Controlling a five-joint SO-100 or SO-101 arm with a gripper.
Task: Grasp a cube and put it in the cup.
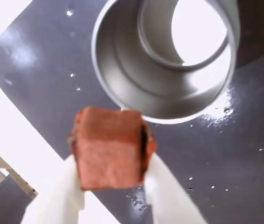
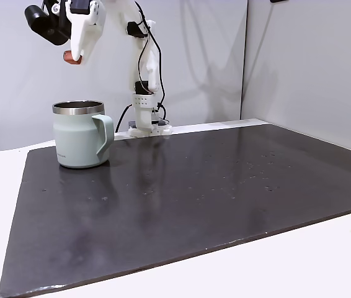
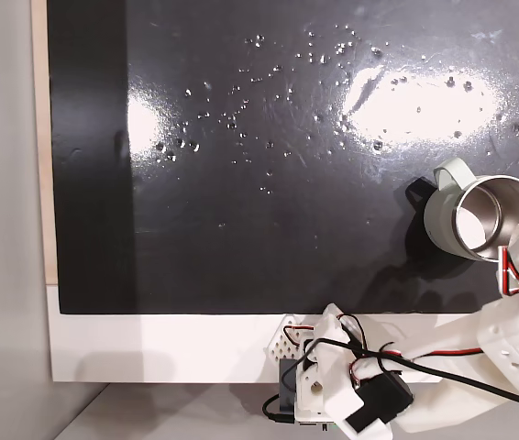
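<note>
This looks like a lab or a hobby robotics bench set up for recording. In a fixed view, bare pale panels (image 2: pixel 299 68) close off the back and the 3 o'clock side, with no furnishing. A white table (image 2: pixel 324 261) carries a glossy black mat (image 2: pixel 213 186). At the mat's 12 o'clock edge a white 3D-printed arm (image 2: pixel 143 74) is mounted, with loose red and black wires (image 3: pixel 443 353) exposed.

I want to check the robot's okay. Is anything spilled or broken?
Nothing looks broken. The black mat has small shiny specks scattered on it, maybe droplets. The cup stands upright, and the fingers hold the cube above it.
</note>
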